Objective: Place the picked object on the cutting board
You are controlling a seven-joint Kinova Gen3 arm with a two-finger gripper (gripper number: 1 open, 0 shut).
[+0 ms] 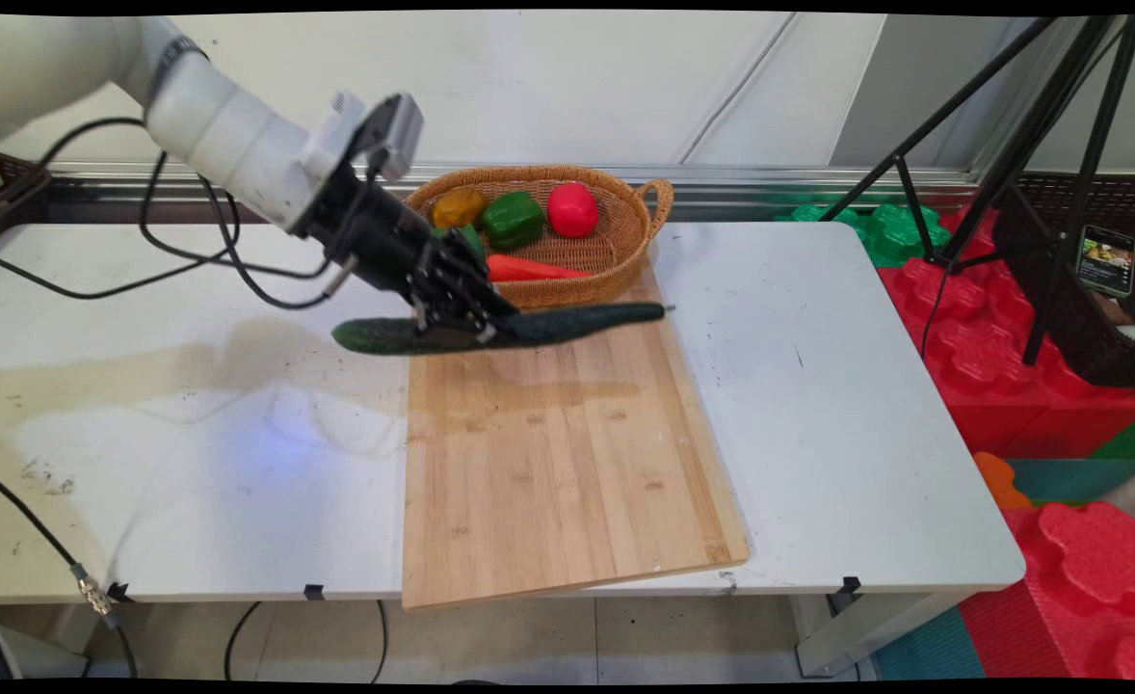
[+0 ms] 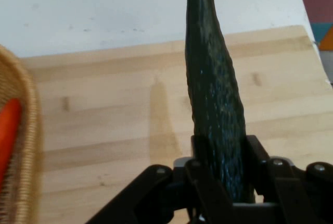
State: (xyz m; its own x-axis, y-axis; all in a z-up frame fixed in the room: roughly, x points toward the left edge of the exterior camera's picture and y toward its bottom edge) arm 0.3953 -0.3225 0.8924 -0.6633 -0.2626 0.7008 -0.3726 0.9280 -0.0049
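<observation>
The gripper [image 1: 461, 323] has its fingers clamped tight around a long dark cucumber [image 1: 567, 323], gripping it near the middle so both ends stick out sideways. It hangs level in the air, above the far end of the wooden cutting board [image 1: 548, 463], just in front of the wicker basket [image 1: 625, 260] with its carrot [image 1: 529, 269] and peppers [image 1: 514, 218].

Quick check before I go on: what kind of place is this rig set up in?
Probably a lab mock kitchen, not a real one: a plain white table with a cutting board, tripod legs, and foam floor blocks alongside.
</observation>
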